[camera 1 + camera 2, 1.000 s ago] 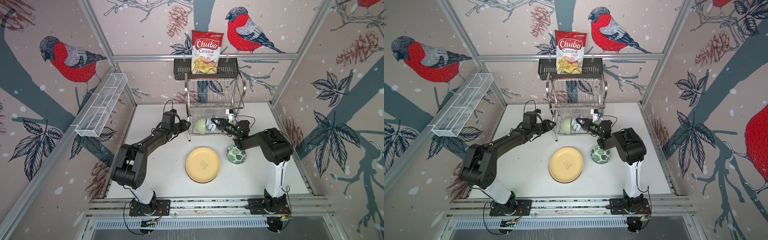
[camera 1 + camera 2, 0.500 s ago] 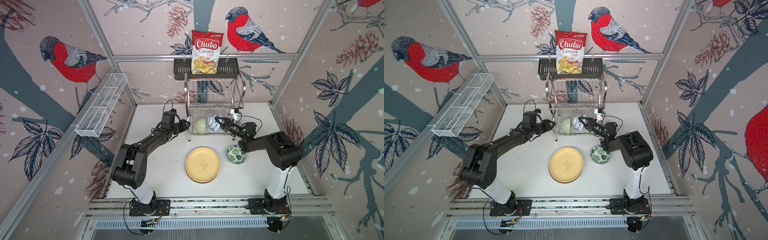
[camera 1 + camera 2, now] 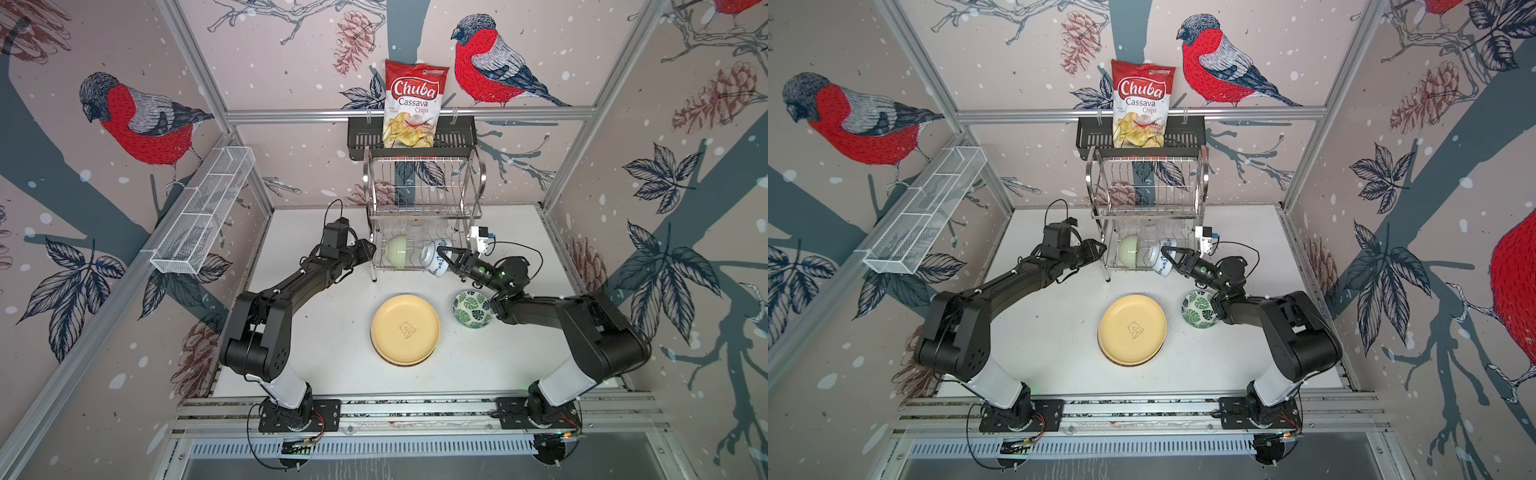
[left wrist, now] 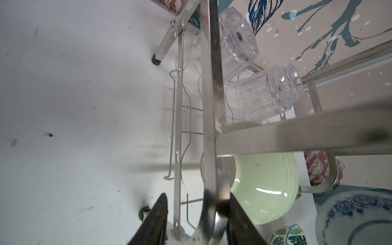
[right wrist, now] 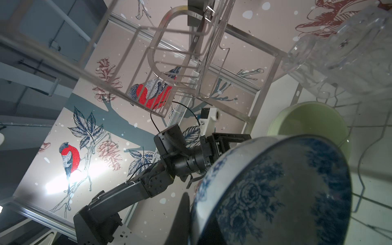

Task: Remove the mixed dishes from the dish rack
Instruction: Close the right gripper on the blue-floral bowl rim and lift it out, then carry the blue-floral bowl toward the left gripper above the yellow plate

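While the rack (image 3: 424, 215) stands at the back of the table (image 3: 316, 332), both top views show the right gripper (image 3: 445, 258) pinched on the rim of the blue bowl (image 3: 432, 255). That bowl is tilted on its side at the front right of the lower tier. The green bowl (image 3: 397, 249) stands on edge in the same tier, just to its left. The left gripper (image 3: 371, 249) is at the rack's left side. In front of the rack a plate (image 3: 405, 328) lies flat on the table, with the leaf bowl (image 3: 473, 308) upright just to its right. From the left wrist, the black fingers (image 4: 241, 220) sit either side of the rack's curved steel side strip. One touches it, the other shows a gap, and they do not clamp it. Past the strip are the green bowl and two tilted glasses (image 4: 267, 91). From the right wrist, the blue bowl fills the near corner, its flower pattern close to the lens. The green bowl is just behind it, and the left arm (image 5: 148, 184) shows beyond the rack wires.
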Controlling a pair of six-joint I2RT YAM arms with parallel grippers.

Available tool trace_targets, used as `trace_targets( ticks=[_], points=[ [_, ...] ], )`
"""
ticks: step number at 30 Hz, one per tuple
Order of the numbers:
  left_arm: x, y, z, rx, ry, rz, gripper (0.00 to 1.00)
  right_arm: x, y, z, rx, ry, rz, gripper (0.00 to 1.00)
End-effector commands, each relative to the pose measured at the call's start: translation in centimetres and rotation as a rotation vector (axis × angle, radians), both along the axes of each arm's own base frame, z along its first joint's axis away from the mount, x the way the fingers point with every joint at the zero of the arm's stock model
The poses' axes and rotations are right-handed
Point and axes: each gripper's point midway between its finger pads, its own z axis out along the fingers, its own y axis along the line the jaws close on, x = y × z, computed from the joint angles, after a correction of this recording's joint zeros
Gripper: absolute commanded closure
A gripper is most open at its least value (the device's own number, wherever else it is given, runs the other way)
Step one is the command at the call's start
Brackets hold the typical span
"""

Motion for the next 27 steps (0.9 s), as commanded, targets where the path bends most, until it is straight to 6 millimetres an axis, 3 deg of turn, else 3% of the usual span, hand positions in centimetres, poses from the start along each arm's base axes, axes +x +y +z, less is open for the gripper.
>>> trace_targets(
  ticks=[1, 9, 16, 20, 26, 27],
  points=[
    [-0.3, 1.2, -0.4, 0.051, 0.017, 0.045, 0.55, -0.9, 0.3, -0.2, -0.072, -0.055, -0.020, 1.00],
    [-1.0, 1.1, 1.1, 0.077, -0.012, 0.050, 0.42, -4.4, 0.9, -2.4, -0.288, -0.065, -0.041, 1.00],
    [-2.4, 0.4, 2.1, 0.064, -0.013, 0.039, 0.32, -6.2, -0.9, -4.4, -0.416, -0.046, -0.090, 1.00],
    [-4.3, 0.6, 1.9, 0.106, 0.008, 0.024, 0.28, -7.1, -1.5, -6.4, -0.602, -0.056, -0.130, 1.00],
    [-7.2, 0.8, 2.2, 0.184, 0.053, -0.027, 0.24, -8.8, -0.4, -7.3, -0.841, -0.145, -0.139, 1.00],
    [-7.3, 0.7, 3.1, 0.192, 0.044, -0.035, 0.22, -9.1, -0.1, -7.2, -0.882, -0.167, -0.139, 1.00]
  ],
)
